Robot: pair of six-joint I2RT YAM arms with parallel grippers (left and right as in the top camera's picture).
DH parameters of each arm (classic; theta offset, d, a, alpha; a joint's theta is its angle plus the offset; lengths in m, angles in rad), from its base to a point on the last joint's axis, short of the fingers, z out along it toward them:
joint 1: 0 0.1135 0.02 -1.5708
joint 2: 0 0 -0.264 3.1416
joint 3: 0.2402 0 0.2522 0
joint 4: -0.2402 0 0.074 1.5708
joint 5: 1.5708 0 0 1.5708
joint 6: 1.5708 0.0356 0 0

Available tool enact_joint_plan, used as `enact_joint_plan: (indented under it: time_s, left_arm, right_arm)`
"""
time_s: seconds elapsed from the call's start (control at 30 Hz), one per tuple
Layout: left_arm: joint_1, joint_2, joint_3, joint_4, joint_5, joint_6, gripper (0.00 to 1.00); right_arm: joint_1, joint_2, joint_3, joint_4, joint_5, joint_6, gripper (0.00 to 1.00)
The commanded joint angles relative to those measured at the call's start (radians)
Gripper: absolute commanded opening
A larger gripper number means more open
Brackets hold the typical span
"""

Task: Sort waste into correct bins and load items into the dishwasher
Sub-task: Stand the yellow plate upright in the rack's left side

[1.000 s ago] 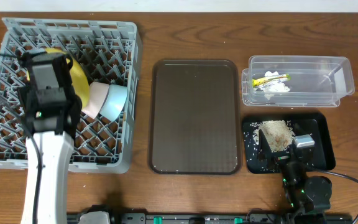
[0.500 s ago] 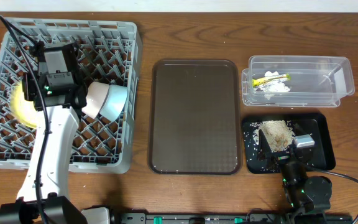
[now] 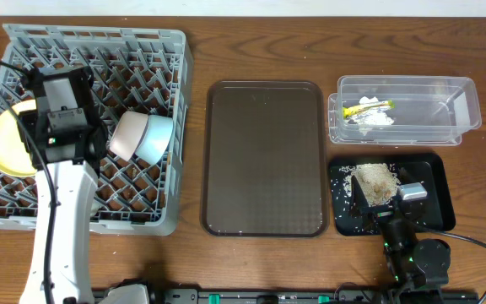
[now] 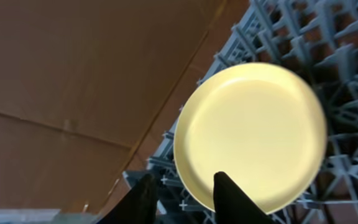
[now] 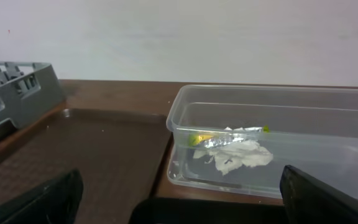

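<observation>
The yellow plate (image 3: pixel 5 139) rests at the left edge of the grey dish rack (image 3: pixel 142 215). In the left wrist view the plate (image 4: pixel 250 134) fills the middle. My left gripper (image 3: pixel 51 127) is open, and the plate's near rim lies between its fingers (image 4: pixel 185 198). A white bowl (image 3: pixel 127 135) and a light blue bowl (image 3: pixel 157 139) lean in the rack. The wrapper (image 3: pixel 369 106) and tissue (image 3: pixel 376 120) lie in the clear tub (image 3: pixel 467 110). Food scraps (image 3: pixel 375 181) lie on the black tray (image 3: pixel 439 198). My right gripper (image 3: pixel 388 209) is open and empty over that tray. No chopsticks are in view.
A dark brown serving tray (image 3: pixel 264 156) lies between the rack and the bins. The right wrist view shows the clear tub (image 5: pixel 185 118), the tissue (image 5: pixel 238 155) and the serving tray (image 5: pixel 104 149). Bare wooden table surrounds everything.
My left arm has carried the yellow plate from the rack's back middle to its left edge, where it now lies flatter. The right arm has not moved.
</observation>
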Motion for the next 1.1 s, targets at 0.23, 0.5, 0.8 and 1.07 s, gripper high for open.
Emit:
enact_joint_plan:
  time_s: [0.23,0.5,0.8,1.07]
  left_arm:
    - [0.007,0.126,-0.027,-0.027,0.09,-0.046,0.52]
    - [0.011,0.283,-0.027,0.039,0.034,-0.036,0.51]
    - [0.06,0.39,-0.027,0.069,0.086,-0.038,0.5]
    - [0.068,0.396,-0.027,0.073,0.202,-0.038,0.46]
  right_arm:
    - [-0.007,-0.002,-0.001,-0.004,0.002,-0.005,0.99]
    - [-0.007,-0.002,-0.001,-0.004,0.003,-0.005,0.99]
    - [-0.007,-0.002,-0.001,-0.004,0.002,-0.005,0.99]
    - [-0.007,-0.002,-0.001,-0.004,0.002,-0.005,0.99]
